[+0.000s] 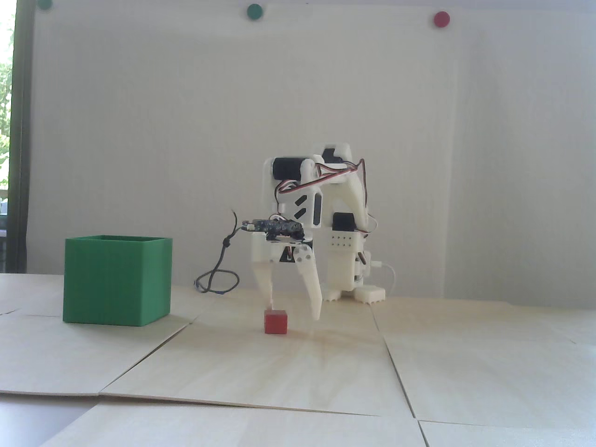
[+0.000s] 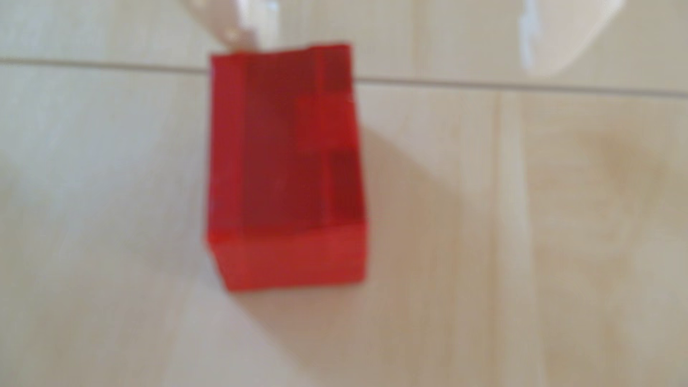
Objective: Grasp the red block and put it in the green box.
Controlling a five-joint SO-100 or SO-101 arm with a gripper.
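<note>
The red block point(image 1: 276, 322) sits on the pale wooden table in the fixed view, and fills the middle of the blurred wrist view point(image 2: 286, 167). My white gripper point(image 1: 294, 313) hangs over it with jaws partly open. The left fingertip point(image 1: 269, 298) is just above the block's top left edge; the right fingertip point(image 1: 317, 312) is to the right of the block, apart from it. In the wrist view the gripper point(image 2: 394, 48) shows at the top edge, one fingertip point(image 2: 238, 33) at the block's far edge. The green box point(image 1: 117, 281) stands to the left, open at the top.
The arm's white base point(image 1: 349, 274) stands behind the gripper near the wall. A dark cable point(image 1: 219, 279) hangs in a loop between box and arm. Seams between wooden panels point(image 1: 396, 368) cross the table. Round green and red dots sit high on the wall.
</note>
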